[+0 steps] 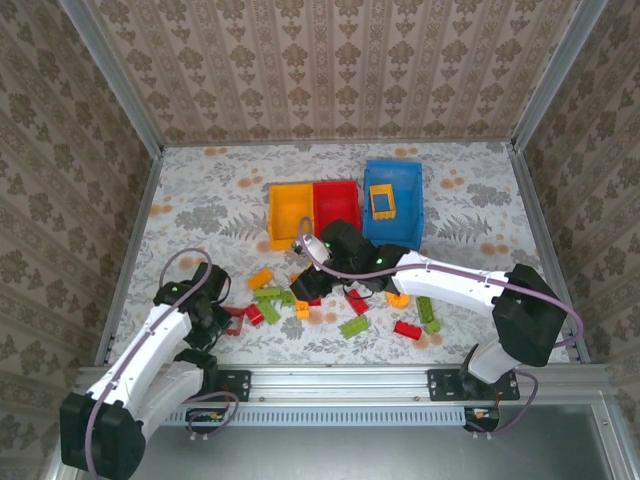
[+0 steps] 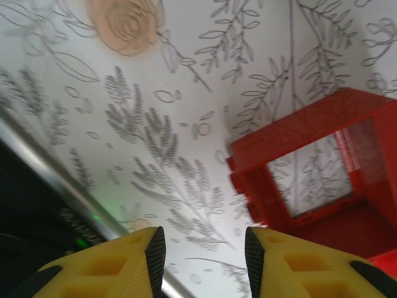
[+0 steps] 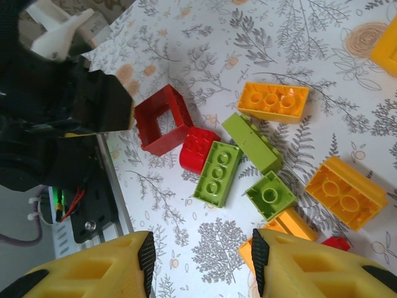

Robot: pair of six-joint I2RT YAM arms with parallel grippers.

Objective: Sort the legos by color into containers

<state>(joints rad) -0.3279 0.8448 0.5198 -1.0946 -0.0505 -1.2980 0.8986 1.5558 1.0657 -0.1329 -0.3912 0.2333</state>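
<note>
Red, lime green and yellow-orange legos (image 1: pixel 353 326) lie scattered across the near middle of the table. My left gripper (image 1: pixel 220 305) (image 2: pixel 201 248) is open and empty, low over the cloth just left of a red square frame (image 2: pixel 310 167) (image 1: pixel 237 318). My right gripper (image 1: pixel 305 287) (image 3: pixel 201 254) hovers open and empty over the pile. Below it lie a green brick (image 3: pixel 217 172), a red rounded brick (image 3: pixel 198 149), an upturned green brick (image 3: pixel 270 195) and orange bricks (image 3: pixel 273 101). Behind stand the containers: yellow-orange (image 1: pixel 290 212), red (image 1: pixel 337 203) and blue (image 1: pixel 393 230).
A yellow frame (image 1: pixel 381 203) lies inside the blue bin. The left arm's black body (image 3: pixel 56 112) sits close to the red frame (image 3: pixel 162 119) in the right wrist view. A metal rail (image 1: pixel 340 372) runs along the table's near edge. Patterned walls enclose the table.
</note>
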